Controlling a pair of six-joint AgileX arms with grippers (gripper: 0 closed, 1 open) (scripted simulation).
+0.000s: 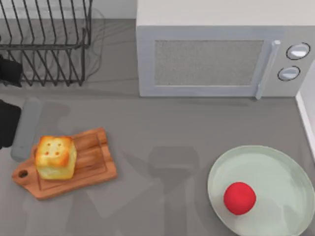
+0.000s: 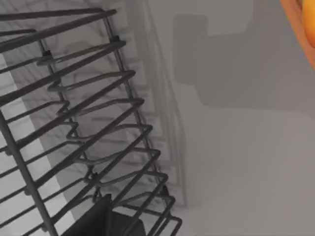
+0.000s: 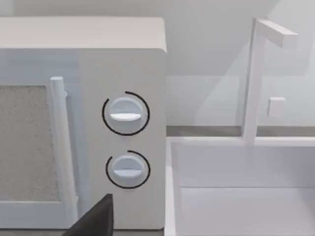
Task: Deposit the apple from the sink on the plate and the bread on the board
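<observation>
The red apple (image 1: 239,198) lies on the pale grey-green plate (image 1: 290,167) at the front right of the table. The golden bread (image 1: 55,157), toasted top up, sits on the wooden board (image 1: 93,162) at the front left. My left arm (image 1: 7,123) is parked at the table's left edge, beside the board's handle end. A dark part of my left gripper (image 2: 103,221) shows by the wire rack. A dark part of my right gripper (image 3: 96,219) shows in front of the microwave's knobs. Neither gripper touches a task object.
A black wire dish rack (image 1: 44,44) stands at the back left and a white microwave (image 1: 211,59) at the back centre. The white sink (image 3: 246,196) with its tap (image 3: 256,73) lies right of the microwave, and its edge (image 1: 307,113) borders the plate's side.
</observation>
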